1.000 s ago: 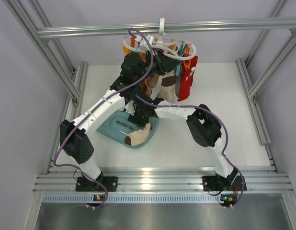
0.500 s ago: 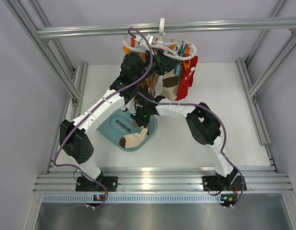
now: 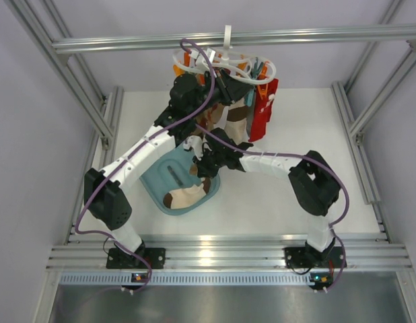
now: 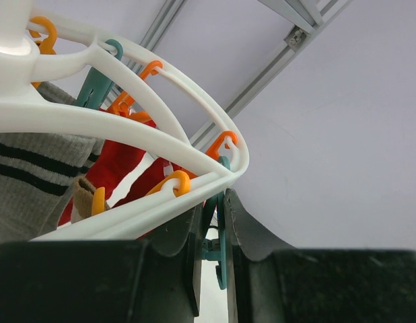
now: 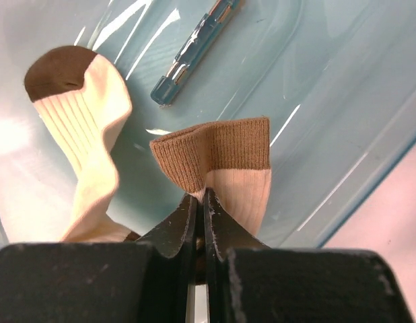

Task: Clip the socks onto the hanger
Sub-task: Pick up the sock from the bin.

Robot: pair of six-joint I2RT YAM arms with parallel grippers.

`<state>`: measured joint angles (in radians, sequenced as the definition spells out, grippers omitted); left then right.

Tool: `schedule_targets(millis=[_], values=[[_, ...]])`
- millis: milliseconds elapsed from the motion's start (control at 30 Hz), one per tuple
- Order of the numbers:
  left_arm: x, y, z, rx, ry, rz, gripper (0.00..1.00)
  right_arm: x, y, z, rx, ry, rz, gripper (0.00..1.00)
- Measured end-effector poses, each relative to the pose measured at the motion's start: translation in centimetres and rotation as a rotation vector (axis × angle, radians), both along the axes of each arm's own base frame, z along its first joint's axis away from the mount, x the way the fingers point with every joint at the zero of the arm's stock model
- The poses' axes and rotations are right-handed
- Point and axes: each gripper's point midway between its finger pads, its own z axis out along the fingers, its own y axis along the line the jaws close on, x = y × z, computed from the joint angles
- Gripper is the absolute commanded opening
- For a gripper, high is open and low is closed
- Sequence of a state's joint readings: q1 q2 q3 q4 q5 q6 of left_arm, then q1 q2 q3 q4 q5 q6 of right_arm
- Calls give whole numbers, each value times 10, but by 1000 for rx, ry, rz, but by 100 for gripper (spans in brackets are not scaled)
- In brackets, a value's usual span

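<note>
A cream sock (image 5: pixel 93 128) with a brown toe lies in the teal tray (image 5: pixel 329 101). My right gripper (image 5: pixel 201 196) is shut on the sock's tan cuff (image 5: pixel 221 151). From above, the sock (image 3: pixel 184 196) trails down-left from that gripper (image 3: pixel 204 176). The white ring hanger (image 3: pixel 225 67) hangs from the top bar. My left gripper (image 3: pixel 220 86) is raised to the hanger's underside. In the left wrist view that gripper (image 4: pixel 218 232) is shut on a teal clip peg (image 4: pixel 221 242) under the hanger rim (image 4: pixel 127 128). Another cream sock (image 3: pixel 236 124) hangs clipped.
A red sock (image 3: pixel 262 111) and a grey striped sock (image 4: pixel 33 155) hang from the hanger. A dark pen-like strip (image 5: pixel 194 54) lies in the tray (image 3: pixel 154 180). An aluminium bar (image 3: pixel 295 35) crosses the top, with frame rails (image 3: pixel 356 141) on both sides.
My right gripper has shut on the sock's cuff. Its elbow has swung out to the right and the sock is drawn out longer in the tray. The left arm has held still.
</note>
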<state>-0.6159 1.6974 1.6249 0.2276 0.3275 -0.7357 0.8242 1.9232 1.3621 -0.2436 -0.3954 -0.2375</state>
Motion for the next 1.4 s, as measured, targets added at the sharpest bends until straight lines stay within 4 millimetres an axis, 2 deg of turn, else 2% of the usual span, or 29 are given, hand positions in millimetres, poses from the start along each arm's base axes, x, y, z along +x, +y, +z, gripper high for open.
schedule_targets(millis=[200,467,867,933,1100,1200,1300,1400], values=[[0,0,0,0,0,2,0,-3,-8,12,66,-7,-67,0],[1,0,1,-6,4,7,0,-8,-29,47,164,-48,-153,0],[0,-1,2,-17,11,0,0,-15,-49,84,305,-82,-241,0],[0,3,2,-15,10,-10,0,-12,-56,102,355,-122,-266,0],[-1,3,1,-15,11,-29,0,0,-79,204,575,-340,-350,0],[-1,4,1,-18,14,-34,0,6,-101,247,660,-445,-426,0],[-2,4,1,-24,13,-41,0,13,-118,263,680,-497,-494,0],[-2,4,2,-29,15,-47,0,19,-127,263,666,-514,-538,0]])
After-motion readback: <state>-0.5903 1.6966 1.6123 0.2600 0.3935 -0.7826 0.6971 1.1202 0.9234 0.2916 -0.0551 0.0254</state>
